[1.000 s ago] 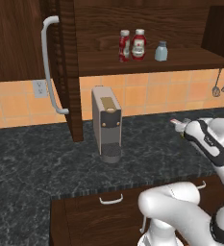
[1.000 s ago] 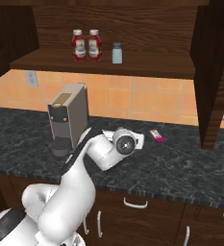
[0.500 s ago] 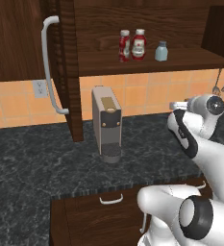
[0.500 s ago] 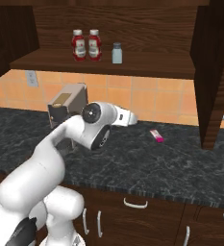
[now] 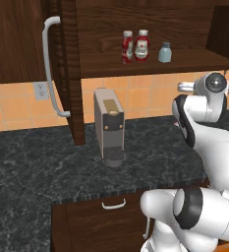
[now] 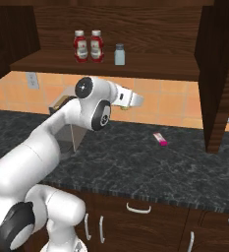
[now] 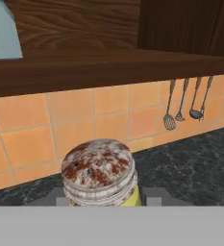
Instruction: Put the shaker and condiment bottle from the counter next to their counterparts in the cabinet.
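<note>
In the hand view my gripper (image 7: 104, 198) is shut on the shaker (image 7: 98, 170), a small yellow-green cylinder whose speckled tan top fills the space between the jaws. The hand (image 5: 185, 87) hangs above the counter, just below the shelf of the open cabinet (image 5: 150, 66) and to the right of what stands on it; from the other side the gripper (image 6: 134, 101) points right. On the shelf two near-identical red bottles (image 5: 128, 47) (image 5: 142, 45) stand side by side, with the pale blue-grey shaker (image 5: 164, 52) to their right. The same pair (image 6: 88, 46) and blue-grey shaker (image 6: 119, 54) appear there too.
A grey coffee machine (image 5: 109, 128) stands on the dark counter below the shelf. A pink-and-white tube (image 6: 160, 139) lies on the counter to the right. The cabinet door with its long bar handle (image 5: 49, 69) stands open at left, another door (image 6: 219, 74) at right. Utensils (image 7: 180, 103) hang on the tiled wall.
The arm has lifted the hand, with the shaker in it, from just above the counter up toward the underside of the shelf.
</note>
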